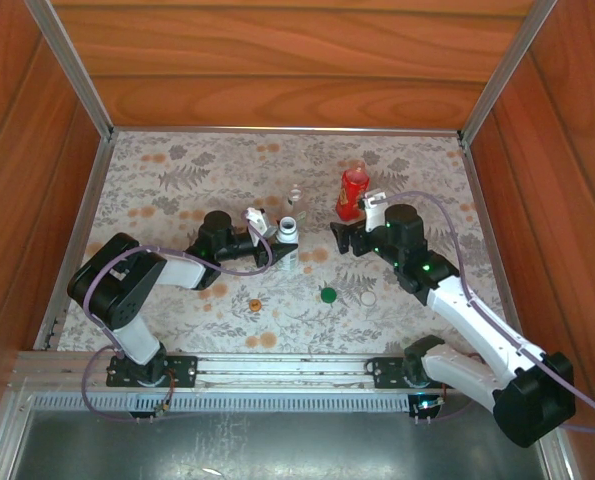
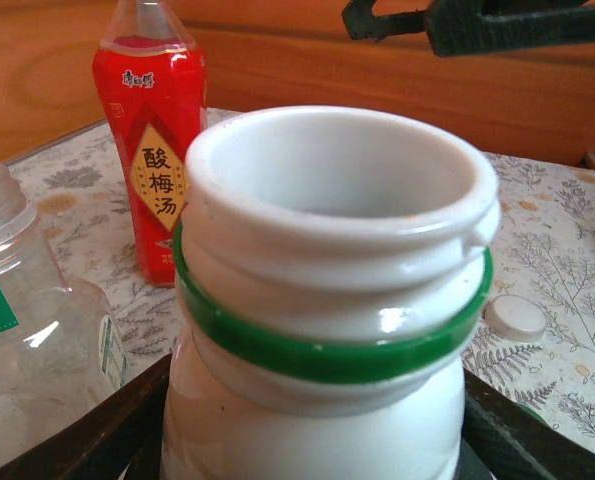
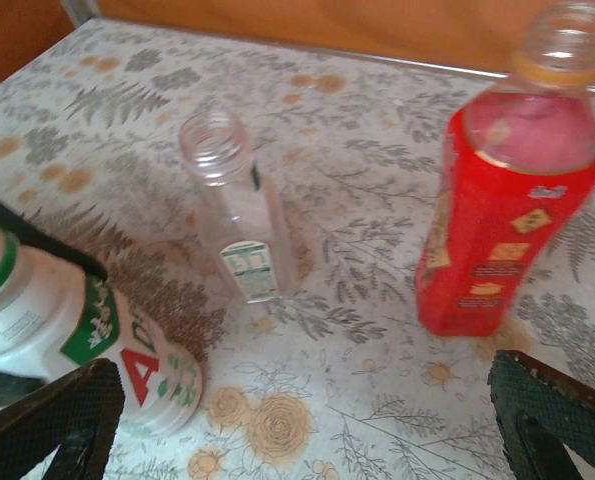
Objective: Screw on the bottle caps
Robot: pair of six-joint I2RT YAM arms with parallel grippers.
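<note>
The left gripper is partly closed around the white bottle and holds it upright, its top open. The orange cap, green cap and white cap lie on the mat. The right gripper is wide open and holds nothing, near the red bottle.

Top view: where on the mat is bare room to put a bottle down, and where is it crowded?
Bare: the far-left mat, between the side wall and the clear bottle; also the far-right corner beside the red bottle. Crowded: the middle, with the left gripper on the white bottle, the open right gripper, and the green cap nearer.
</note>
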